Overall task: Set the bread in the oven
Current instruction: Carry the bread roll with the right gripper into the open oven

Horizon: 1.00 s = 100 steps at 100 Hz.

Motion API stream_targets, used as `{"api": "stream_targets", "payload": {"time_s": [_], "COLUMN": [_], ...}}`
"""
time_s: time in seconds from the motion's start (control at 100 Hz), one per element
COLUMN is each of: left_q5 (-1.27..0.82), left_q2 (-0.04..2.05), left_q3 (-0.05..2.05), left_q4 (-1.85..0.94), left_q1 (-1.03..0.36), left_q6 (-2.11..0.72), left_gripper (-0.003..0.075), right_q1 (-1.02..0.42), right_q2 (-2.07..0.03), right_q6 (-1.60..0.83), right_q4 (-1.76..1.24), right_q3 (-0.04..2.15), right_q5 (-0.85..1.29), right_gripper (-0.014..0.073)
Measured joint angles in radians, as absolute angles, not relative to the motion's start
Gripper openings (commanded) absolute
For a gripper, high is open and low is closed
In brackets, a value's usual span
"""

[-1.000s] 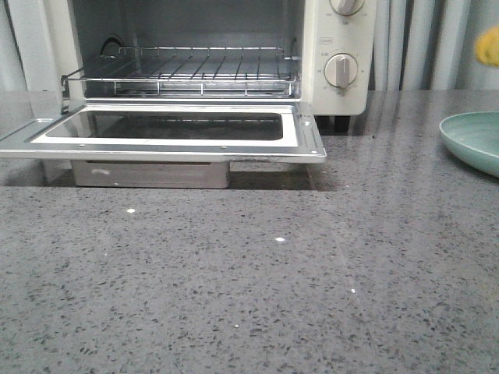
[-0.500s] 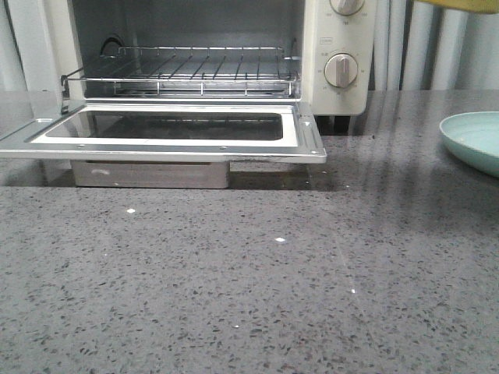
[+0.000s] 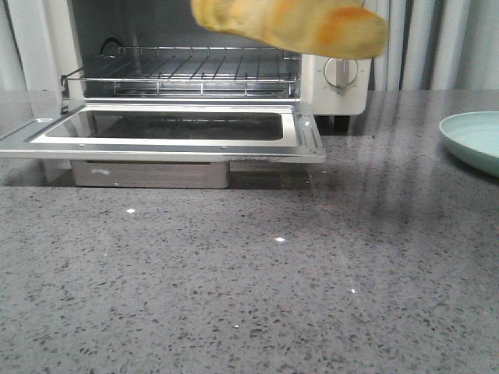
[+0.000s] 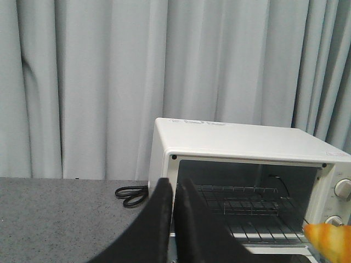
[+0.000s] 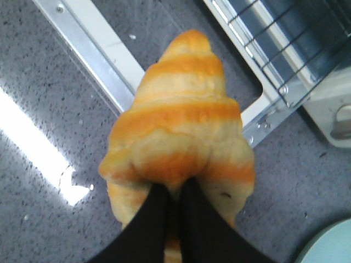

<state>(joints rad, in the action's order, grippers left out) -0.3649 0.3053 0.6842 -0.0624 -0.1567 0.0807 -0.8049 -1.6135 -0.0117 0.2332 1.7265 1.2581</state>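
The golden-brown ridged bread (image 3: 292, 25) hangs in the air at the top of the front view, in front of the oven's open cavity and knob panel. In the right wrist view my right gripper (image 5: 174, 189) is shut on the bread (image 5: 178, 123), which hovers above the corner of the lowered door. The cream-white oven (image 3: 335, 86) stands at the back with its glass door (image 3: 168, 128) dropped flat and its wire rack (image 3: 187, 70) pulled forward. My left gripper (image 4: 174, 183) is shut and empty, raised to the left of the oven (image 4: 241, 139). Neither arm shows in the front view.
A pale green plate (image 3: 475, 140) sits at the right edge of the grey speckled counter (image 3: 249, 288). A coiled black cable (image 4: 130, 194) lies on the counter left of the oven. Grey curtains hang behind.
The bread has come in from the upper right: a yellow blur at the right edge, then a sliver at the top edge, now large in front of the oven's upper right.
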Motion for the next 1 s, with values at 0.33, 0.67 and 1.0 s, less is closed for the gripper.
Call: {"api": "stream_targets", "payload": {"time_s": [0.33, 0.67, 1.0], "left_q5": [-0.376, -0.378, -0.378], "left_q2": [0.305, 0.305, 0.305], "left_q3": [0.684, 0.685, 0.685], "left_q4": [-0.064, -0.083, -0.098], "left_q1": [-0.157, -0.157, -0.157], "left_q6": [0.081, 0.081, 0.081], "left_gripper": [-0.0021, -0.0021, -0.0021], "right_q1": [-0.805, -0.794, -0.747], "right_q2": [-1.815, -1.953, -2.007], "right_q6": [-0.030, -0.032, -0.035], "right_q4": [0.378, 0.451, 0.466], "right_q3": [1.972, 2.073, 2.078], "right_q5": [1.258, 1.162, 1.032], "right_gripper": [-0.0067, -0.0067, -0.0067]}}
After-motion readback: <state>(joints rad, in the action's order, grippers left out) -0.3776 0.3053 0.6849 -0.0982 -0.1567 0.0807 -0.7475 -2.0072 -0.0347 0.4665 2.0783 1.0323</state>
